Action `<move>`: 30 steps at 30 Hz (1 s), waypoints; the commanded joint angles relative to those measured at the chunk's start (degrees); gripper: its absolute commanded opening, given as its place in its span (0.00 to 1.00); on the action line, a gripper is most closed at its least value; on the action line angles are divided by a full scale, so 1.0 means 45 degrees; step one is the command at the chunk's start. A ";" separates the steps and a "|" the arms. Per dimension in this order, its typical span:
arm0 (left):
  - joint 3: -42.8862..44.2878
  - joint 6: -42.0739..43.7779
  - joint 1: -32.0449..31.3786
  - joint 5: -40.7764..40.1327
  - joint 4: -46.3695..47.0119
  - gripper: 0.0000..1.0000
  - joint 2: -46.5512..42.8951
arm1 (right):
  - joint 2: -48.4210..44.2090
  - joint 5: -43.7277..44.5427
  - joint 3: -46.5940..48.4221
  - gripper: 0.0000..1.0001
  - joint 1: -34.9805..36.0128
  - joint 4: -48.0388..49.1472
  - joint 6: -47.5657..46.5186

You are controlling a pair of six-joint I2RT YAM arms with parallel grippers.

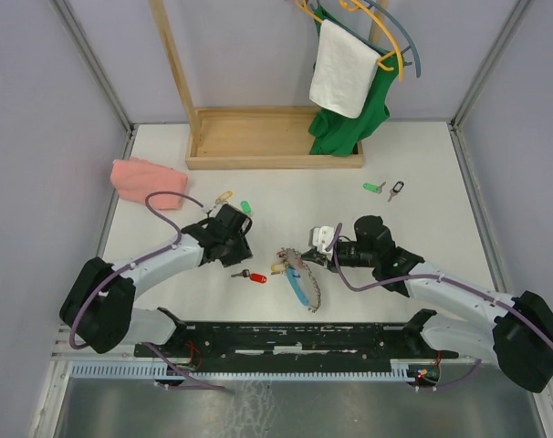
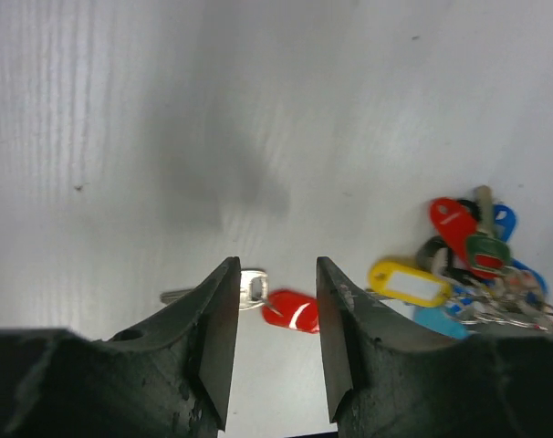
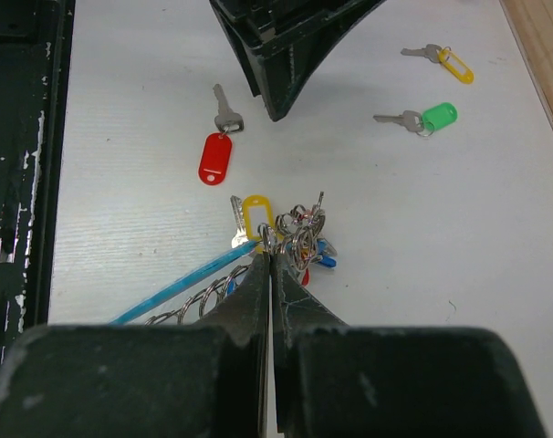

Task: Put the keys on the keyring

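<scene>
A key with a red tag (image 1: 255,276) (image 2: 291,311) (image 3: 215,158) lies flat on the white table. Just above it my left gripper (image 1: 240,248) (image 2: 277,266) stands open, holding nothing. The key shows beyond the gap between its fingertips. To the right lies the keyring (image 1: 300,279) (image 2: 468,260) (image 3: 299,233), a bunch of coloured tags, metal rings, chain and a long light-blue piece. My right gripper (image 1: 303,262) (image 3: 271,253) is shut on one of its metal rings, next to a yellow tag.
More loose keys lie around: a yellow-tagged one (image 1: 224,196) (image 3: 453,64) and a green-tagged one (image 1: 246,207) (image 3: 435,117) behind the left gripper, and two others (image 1: 384,188) at the right. A pink cloth (image 1: 149,180) lies far left. A wooden rack base (image 1: 272,139) stands at the back.
</scene>
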 commanded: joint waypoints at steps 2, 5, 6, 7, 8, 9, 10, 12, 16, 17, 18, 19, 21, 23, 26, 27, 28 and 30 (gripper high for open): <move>-0.1202 0.0731 0.0867 0.1168 0.0999 0.40 -0.0278 | -0.0413 0.0003 0.0469 0.01 0.0069 0.0415 -0.0126; -0.1599 0.0736 0.1061 0.1257 0.0992 0.34 -0.0388 | -0.0452 0.0038 0.0461 0.01 0.0067 0.0359 -0.0152; -0.1702 0.0710 0.1067 0.1308 0.0984 0.32 -0.0447 | -0.0465 0.0054 0.0460 0.01 0.0066 0.0358 -0.0152; -0.1795 0.0694 0.1078 0.1398 0.0959 0.32 -0.0489 | -0.0462 0.0056 0.0467 0.01 0.0066 0.0344 -0.0170; -0.1875 0.0692 0.1069 0.1538 0.0939 0.31 -0.0501 | -0.0481 0.0083 0.0461 0.01 0.0071 0.0339 -0.0162; -0.1949 0.0692 0.1068 0.1766 0.0912 0.32 -0.0486 | -0.0518 0.0133 0.0462 0.01 0.0076 0.0346 -0.0171; -0.1995 0.0677 0.1068 0.1946 0.0896 0.31 -0.0467 | -0.0559 0.0195 0.0450 0.01 0.0070 0.0359 -0.0187; -0.2092 0.0506 0.1019 0.2407 0.0978 0.28 -0.0468 | -0.0646 0.0313 0.0393 0.01 0.0066 0.0420 -0.0208; -0.2075 0.0121 0.0853 0.2944 0.0970 0.26 -0.0757 | -0.0782 0.0440 0.0326 0.01 0.0074 0.0496 -0.0208; -0.2018 0.0047 0.0790 0.2972 0.0903 0.26 -0.0884 | -0.0792 0.0485 0.0299 0.01 0.0067 0.0510 -0.0199; -0.1937 -0.0011 0.0726 0.2983 0.0820 0.26 -0.1012 | -0.0793 0.0491 0.0303 0.01 0.0066 0.0514 -0.0212; -0.1857 -0.0060 0.0635 0.2977 0.0758 0.26 -0.1143 | -0.0808 0.0479 0.0294 0.01 0.0066 0.0522 -0.0201; -0.1634 0.0050 0.0455 0.2976 0.0562 0.29 -0.1307 | -0.0828 0.0482 0.0294 0.01 0.0074 0.0515 -0.0196; -0.1348 0.0550 0.0283 0.2784 0.0202 0.34 -0.1404 | -0.0869 0.0475 0.0284 0.01 0.0066 0.0516 -0.0224; -0.0973 0.1614 0.0213 0.2427 -0.0196 0.45 -0.1433 | -0.0893 0.0460 0.0273 0.01 0.0066 0.0527 -0.0213; -0.0889 0.1938 0.0182 0.2348 -0.0253 0.47 -0.1381 | -0.0892 0.0468 0.0256 0.01 0.0066 0.0516 -0.0214; -0.0779 0.2378 0.0179 0.2263 -0.0268 0.50 -0.1296 | -0.0894 0.0454 0.0266 0.01 0.0066 0.0515 -0.0226; -0.0572 0.2925 0.0141 0.2165 -0.0251 0.53 -0.1055 | -0.0874 0.0422 0.0274 0.01 0.0076 0.0544 -0.0213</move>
